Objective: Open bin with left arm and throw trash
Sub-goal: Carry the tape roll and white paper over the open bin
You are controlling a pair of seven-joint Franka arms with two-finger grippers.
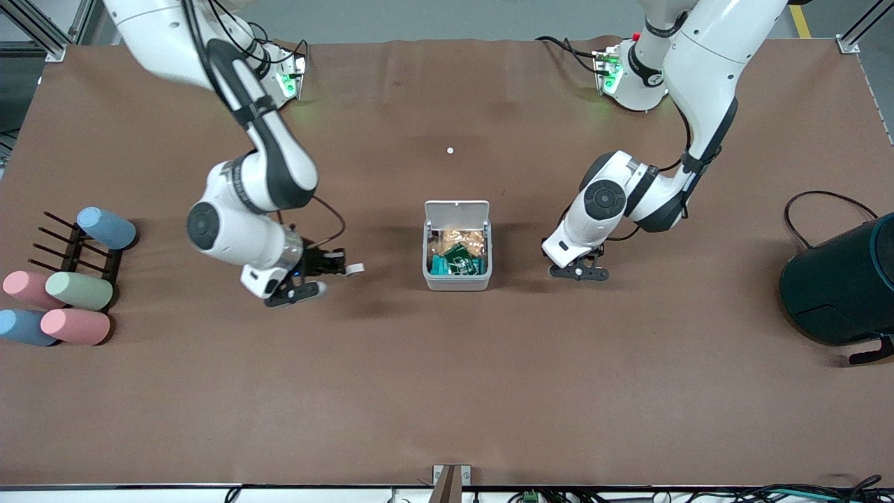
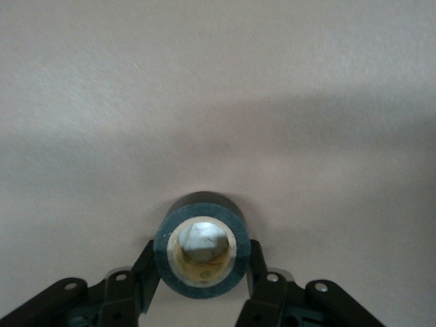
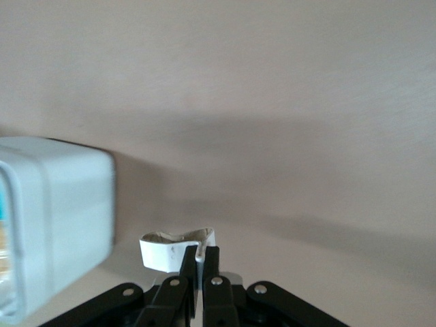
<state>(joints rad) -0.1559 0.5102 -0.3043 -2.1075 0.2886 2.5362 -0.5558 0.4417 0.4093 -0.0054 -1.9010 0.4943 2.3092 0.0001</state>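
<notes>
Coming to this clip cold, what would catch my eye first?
The white bin at mid-table, lid up, snack packets showing inside. On either side a gripper is low: the right gripper pinches a white wavy scrap beside the bin, and the left gripper straddles a black ring with a pale centre. Pastel cylinders cluster at the right arm's end.

No text, label, brand or number can be read on anything here.
</notes>
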